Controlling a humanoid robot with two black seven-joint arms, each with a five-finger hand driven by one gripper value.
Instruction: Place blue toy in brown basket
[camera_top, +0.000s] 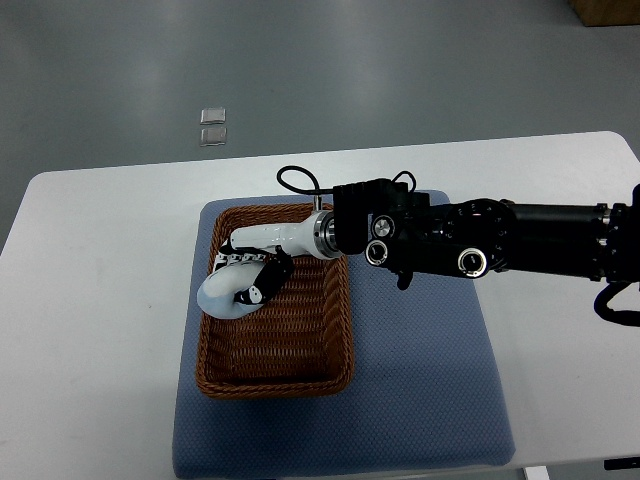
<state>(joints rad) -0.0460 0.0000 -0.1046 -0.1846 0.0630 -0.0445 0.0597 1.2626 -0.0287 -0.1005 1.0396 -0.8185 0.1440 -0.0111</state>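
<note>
White table (90, 300) on grey floor, blue mat (420, 380) under brown basket (275, 380).
Right hand (250, 270) reaching in from the right edge over the basket's far left part, fingers curled around blue toy (222, 298); toy over the basket's left rim, whether resting on the weave or held just above cannot be told. Two small clear squares (212, 126) on the floor beyond the table.

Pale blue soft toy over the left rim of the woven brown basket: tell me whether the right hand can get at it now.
Likely yes: the right hand is already curled around the pale blue soft toy over the left rim of the woven brown basket; nothing blocks it.
</note>
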